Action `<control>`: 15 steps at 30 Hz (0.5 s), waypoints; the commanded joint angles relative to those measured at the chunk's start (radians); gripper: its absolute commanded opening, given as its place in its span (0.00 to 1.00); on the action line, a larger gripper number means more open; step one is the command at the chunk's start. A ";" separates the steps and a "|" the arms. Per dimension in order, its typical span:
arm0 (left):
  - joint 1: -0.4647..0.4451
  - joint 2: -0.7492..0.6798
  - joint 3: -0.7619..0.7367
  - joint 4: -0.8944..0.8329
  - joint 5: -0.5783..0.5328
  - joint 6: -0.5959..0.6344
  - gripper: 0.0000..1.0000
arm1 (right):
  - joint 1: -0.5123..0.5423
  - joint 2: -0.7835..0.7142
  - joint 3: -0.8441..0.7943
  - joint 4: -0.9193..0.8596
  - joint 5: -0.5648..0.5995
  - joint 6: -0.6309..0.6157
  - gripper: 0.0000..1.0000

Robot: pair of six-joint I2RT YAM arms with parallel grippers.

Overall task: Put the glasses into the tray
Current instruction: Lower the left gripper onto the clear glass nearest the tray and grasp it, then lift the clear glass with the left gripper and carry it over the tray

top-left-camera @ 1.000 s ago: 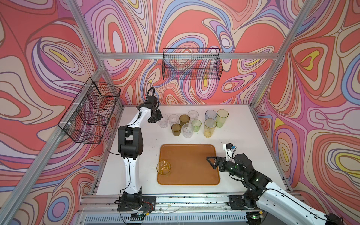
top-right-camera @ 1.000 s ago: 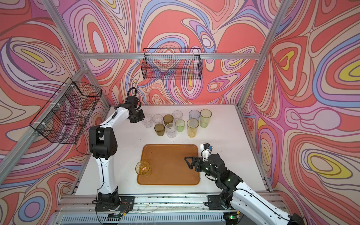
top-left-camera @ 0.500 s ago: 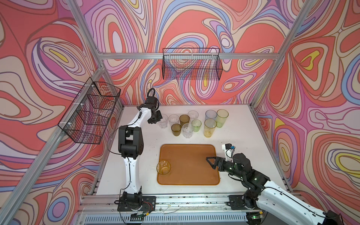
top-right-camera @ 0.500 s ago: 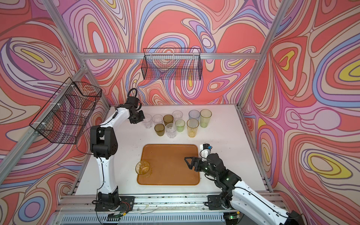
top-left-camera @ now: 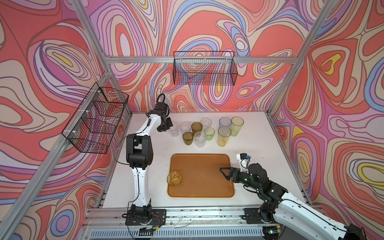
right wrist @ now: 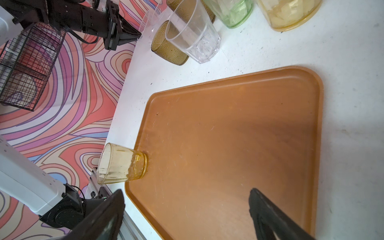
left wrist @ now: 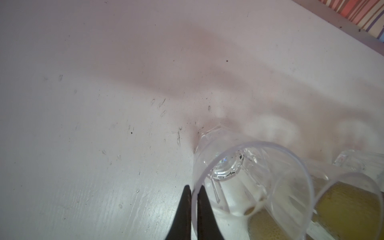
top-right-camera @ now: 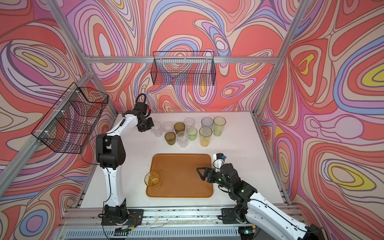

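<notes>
The walls [top-left-camera: 207,25] on three sides are papered in swirling bands of coral, pink, lilac, blue and yellow. A frame of silver metal bars [top-left-camera: 145,59] runs up their corners and across the back. The white table [top-left-camera: 259,145] fills the floor of this booth. In the left wrist view its paint is scuffed, with fine scratches, dark specks and soft shadows. Two black wire racks hang on the walls above the table: a long basket [top-left-camera: 204,70] on the back wall and a divided basket [top-left-camera: 95,118] on the left wall.

The tray [top-left-camera: 199,172] lies flat at the near middle of the table, orange-brown with rounded corners and a low rim. An amber glass [top-left-camera: 174,178] stands upright in its near left corner, just beside the rim.

The other ten glasses [top-left-camera: 196,127] stand in a tight cluster near the back of the table, apart from the tray. The yellow glass [top-left-camera: 224,136], the grey-blue glass [top-left-camera: 224,122] and the yellow-green glass [top-left-camera: 237,125] are taller and stand on the right of the cluster. Short clear, brown and green ones stand to their left.

The left gripper [top-left-camera: 168,126] is at the leftmost of them, a clear glass [top-left-camera: 173,128]. In the left wrist view its two dark fingers [left wrist: 184,212] are pinched on the rim, one inside the wall and one outside. The right gripper [top-left-camera: 225,173] hovers over the right part of the tray with its jaws spread wide, holding nothing.
</notes>
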 commanded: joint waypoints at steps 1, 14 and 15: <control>0.006 0.027 0.021 -0.041 -0.016 0.016 0.03 | -0.003 0.002 0.031 0.014 0.004 -0.021 0.96; 0.010 -0.047 -0.027 -0.038 -0.027 0.028 0.00 | -0.002 0.014 0.032 0.016 0.008 0.000 0.95; 0.010 -0.065 -0.048 -0.030 -0.029 0.022 0.00 | -0.003 0.014 0.034 0.013 0.013 0.008 0.95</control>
